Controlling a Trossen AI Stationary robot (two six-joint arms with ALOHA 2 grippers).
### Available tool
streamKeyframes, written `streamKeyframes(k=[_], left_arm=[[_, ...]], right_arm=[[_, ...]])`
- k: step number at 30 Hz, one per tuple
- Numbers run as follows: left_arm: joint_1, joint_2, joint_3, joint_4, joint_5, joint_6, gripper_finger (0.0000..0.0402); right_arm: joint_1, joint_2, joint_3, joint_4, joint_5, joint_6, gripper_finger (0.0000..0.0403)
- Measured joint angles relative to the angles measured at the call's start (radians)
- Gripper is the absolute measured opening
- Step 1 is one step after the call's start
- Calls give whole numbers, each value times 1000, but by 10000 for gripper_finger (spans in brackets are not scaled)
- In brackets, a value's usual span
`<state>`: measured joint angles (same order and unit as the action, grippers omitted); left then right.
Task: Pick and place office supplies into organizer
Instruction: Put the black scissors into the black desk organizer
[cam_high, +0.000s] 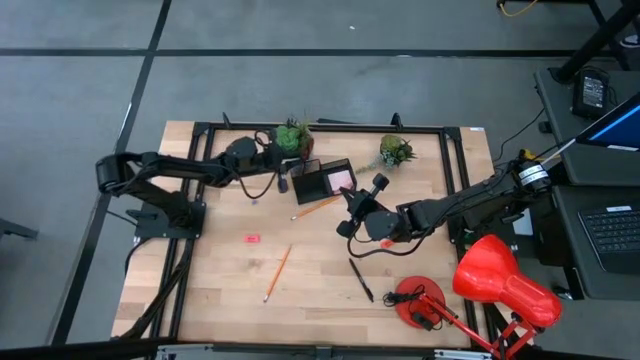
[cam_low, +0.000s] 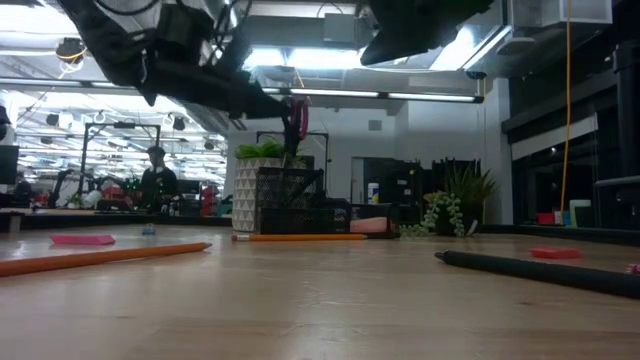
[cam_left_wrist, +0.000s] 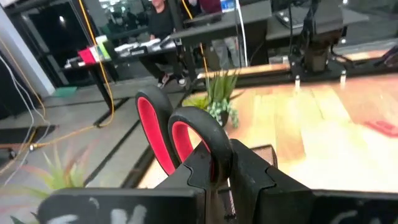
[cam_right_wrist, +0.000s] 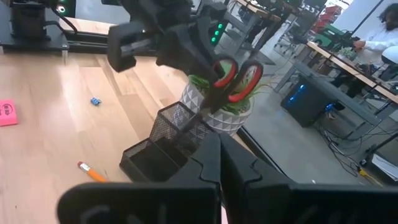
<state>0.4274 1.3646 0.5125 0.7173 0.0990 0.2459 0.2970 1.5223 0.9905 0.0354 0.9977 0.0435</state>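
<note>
Item: red-handled scissors (cam_right_wrist: 235, 76), handles up, pinched in the left gripper (cam_right_wrist: 205, 62) directly above the tall mesh cup of the black mesh organizer (cam_right_wrist: 163, 146), blades pointing down toward its mouth; whether the tips are already inside cannot be told. Item: right gripper (cam_high: 352, 210), fingers pressed together and holding nothing, parked just in front of the organizer. Item: one orange pencil (cam_high: 316, 208) with its end touching the organizer's front edge; a second orange pencil (cam_high: 277, 272) well in front of the organizer, toward the table's near edge. Item: black pen (cam_high: 360, 279), well in front of the organizer, on the right-arm side. Item: small red eraser (cam_high: 251, 238), in front of the organizer on the left-arm side. Item: pink sticky-note pad (cam_high: 341, 178), seemingly lying in an organizer compartment. Item: white-potted plant (cam_high: 293, 137), just behind the organizer. Risk, as judged: the blades could catch the mesh rim and tip the light organizer, or the scissors could lean out on release; the idle right gripper nearby could be struck on withdrawal
</note>
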Motion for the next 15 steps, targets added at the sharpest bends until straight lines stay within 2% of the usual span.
streamKeyframes(k=[8, 15], left_arm=[[0, 75, 0, 20, 0, 1, 28], [-7, 79, 0, 18, -2, 3, 42]], right_arm=[[0, 0, 0, -12, 0, 1, 0], [0, 0, 0, -13, 0, -1, 0]])
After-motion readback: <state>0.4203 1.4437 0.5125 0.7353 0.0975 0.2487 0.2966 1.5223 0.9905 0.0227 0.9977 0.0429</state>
